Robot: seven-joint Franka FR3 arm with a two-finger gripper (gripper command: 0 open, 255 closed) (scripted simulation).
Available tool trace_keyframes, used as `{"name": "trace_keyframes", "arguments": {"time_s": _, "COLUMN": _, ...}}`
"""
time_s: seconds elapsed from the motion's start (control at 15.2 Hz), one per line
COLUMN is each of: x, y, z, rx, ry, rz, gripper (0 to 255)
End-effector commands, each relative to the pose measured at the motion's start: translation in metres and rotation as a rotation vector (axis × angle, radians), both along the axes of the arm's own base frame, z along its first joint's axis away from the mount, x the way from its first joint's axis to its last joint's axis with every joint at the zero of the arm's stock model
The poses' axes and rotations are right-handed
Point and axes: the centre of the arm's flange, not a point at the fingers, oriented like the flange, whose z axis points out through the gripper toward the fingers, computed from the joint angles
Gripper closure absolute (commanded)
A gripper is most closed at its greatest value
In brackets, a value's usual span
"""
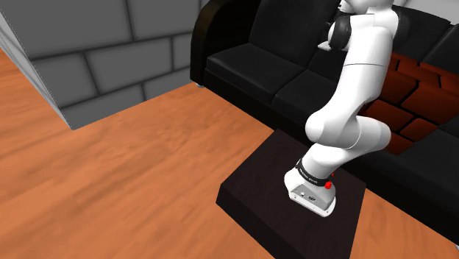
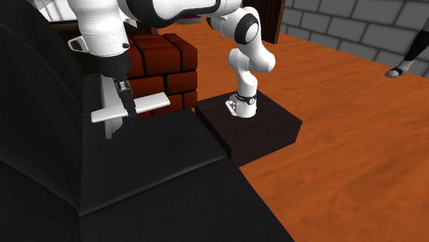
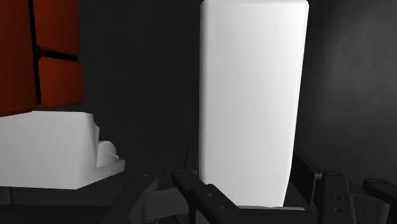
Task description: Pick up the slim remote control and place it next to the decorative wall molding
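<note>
So the arm (image 1: 351, 103) reaches off its dark box stand (image 1: 254, 193) and over the black sofa (image 2: 158, 185). The gripper (image 2: 129, 110) hangs low over the seat at the far end of the sofa, close to the red brick block (image 2: 168, 65).

The slim remote (image 3: 251, 102) is drawn plain white. In the wrist view its near end is hidden behind the gripper (image 3: 261, 198), and the rest runs straight away from it over the dark cushion. In the second exterior view the remote (image 2: 152, 103) sticks out on both sides of the gripper. Honestly I can't tell whether the tool is clamped on it or the remote is just lying there.

Just beside the remote is a chunky white moulding piece (image 3: 48, 149) with a stepped edge, and the brick block is beyond that. The floor (image 1: 132, 169) is orange wood, with a grey stone wall (image 1: 110, 51) at the far left of the shoulder view.
</note>
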Motion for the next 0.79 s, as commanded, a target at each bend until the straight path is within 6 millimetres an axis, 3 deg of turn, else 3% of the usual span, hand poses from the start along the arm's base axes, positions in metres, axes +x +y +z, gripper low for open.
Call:
{"name": "trace_keyframes", "arguments": {"time_s": 0.0, "x": -0.022, "y": -0.016, "z": -0.001, "rx": 0.0, "ry": 0.0, "rz": 0.001, "gripper": 255}}
{"name": "trace_keyframes", "arguments": {"time_s": 0.33, "x": -0.073, "y": -0.053, "z": 0.0, "rx": 0.0, "ry": 0.0, "rz": 0.001, "gripper": 255}}
{"name": "trace_keyframes", "arguments": {"time_s": 0.73, "x": -0.073, "y": -0.053, "z": -0.032, "rx": 0.0, "ry": 0.0, "rz": 0.001, "gripper": 255}}
